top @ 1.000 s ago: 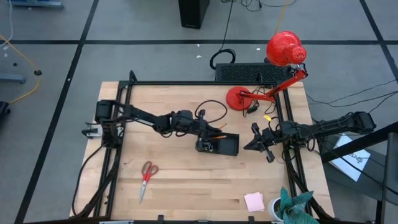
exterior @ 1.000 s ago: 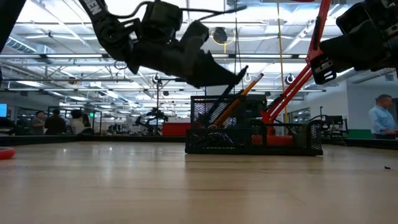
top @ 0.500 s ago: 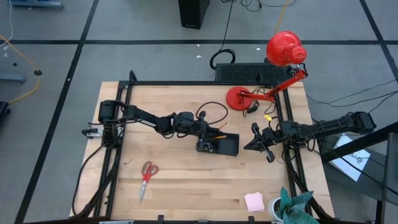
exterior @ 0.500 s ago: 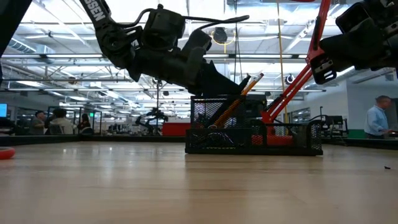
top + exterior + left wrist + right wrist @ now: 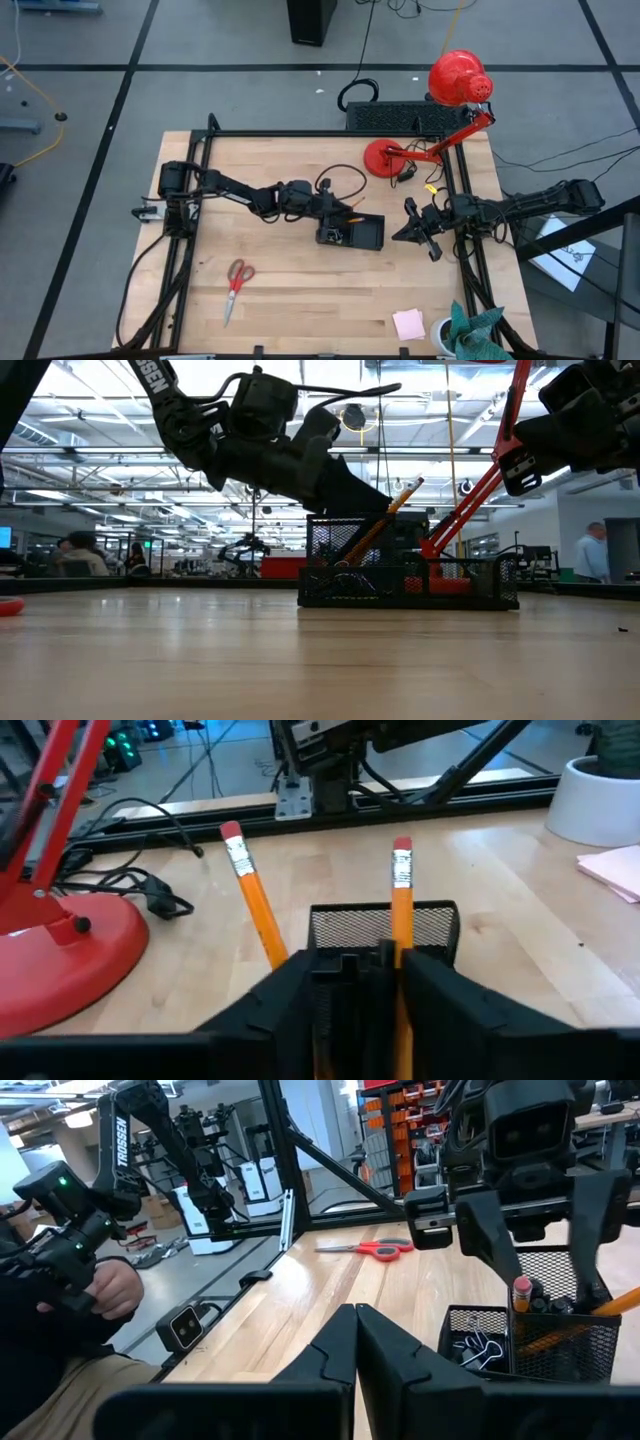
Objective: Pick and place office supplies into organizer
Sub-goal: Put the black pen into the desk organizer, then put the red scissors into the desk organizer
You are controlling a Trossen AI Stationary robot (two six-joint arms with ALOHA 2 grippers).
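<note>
L arm reaches across the wooden desk (image 5: 300, 290), elbow low, wrist angled down, left gripper (image 5: 334, 213) over the near end of the black mesh organizer tray (image 5: 362, 234). Its fingers (image 5: 455, 1010) are spread apart w/ an orange pencil (image 5: 402, 935) standing between them, not clamped; a 2nd orange pencil (image 5: 255, 910) leans just beside. R arm waits by the desk's right edge, right gripper (image 5: 412, 232) closed, holding nothing. Red-handled scissors (image 5: 235, 285) lie well apart toward the front-left; pink sticky-note pad (image 5: 408, 323) near the front-right corner
</note>
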